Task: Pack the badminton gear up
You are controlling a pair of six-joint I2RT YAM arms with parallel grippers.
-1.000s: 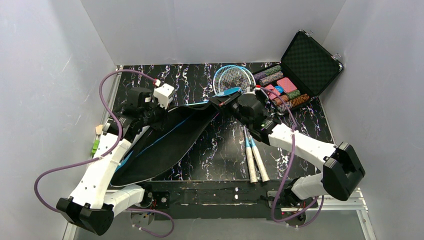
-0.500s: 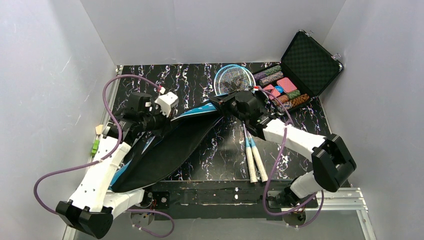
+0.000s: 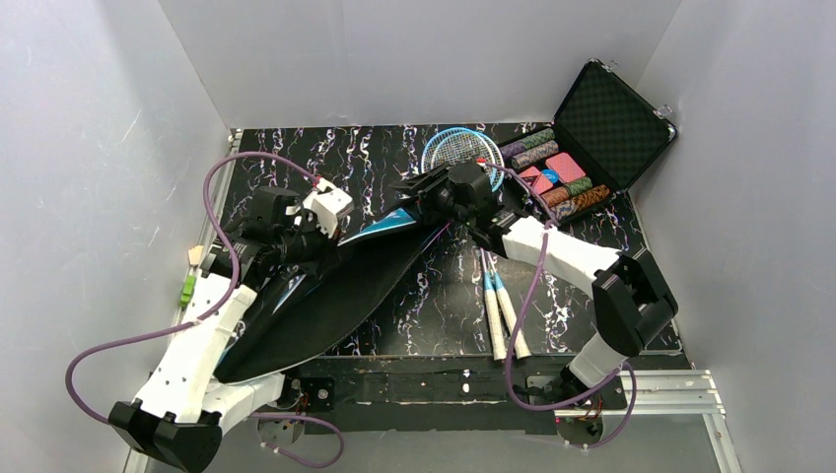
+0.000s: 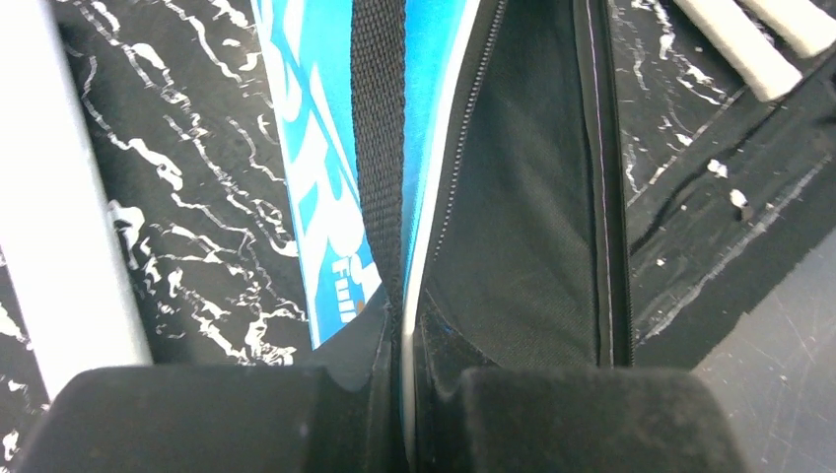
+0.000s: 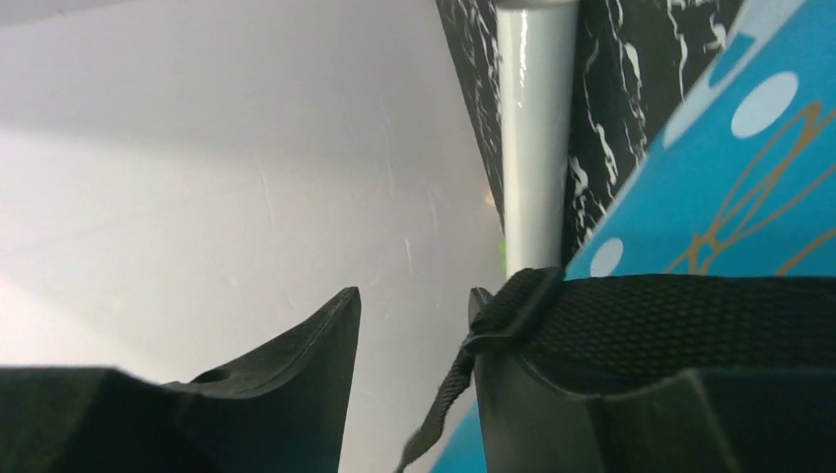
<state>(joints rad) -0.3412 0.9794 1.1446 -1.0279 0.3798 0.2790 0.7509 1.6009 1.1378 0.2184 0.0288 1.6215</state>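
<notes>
Bag (image 3: pixel 330 291): looks limp, light
Left gripper (image 4: pixel 406 379) pinches its rim; right gripper (image 5: pixel 414 325), parted, has the strap (image 5: pixel 670 310) over one finger.

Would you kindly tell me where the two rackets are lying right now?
In the top view, the rackets lie right of centre on the table, heads beside the open black case, handles toward the near edge, just right of the blue bag.
</notes>
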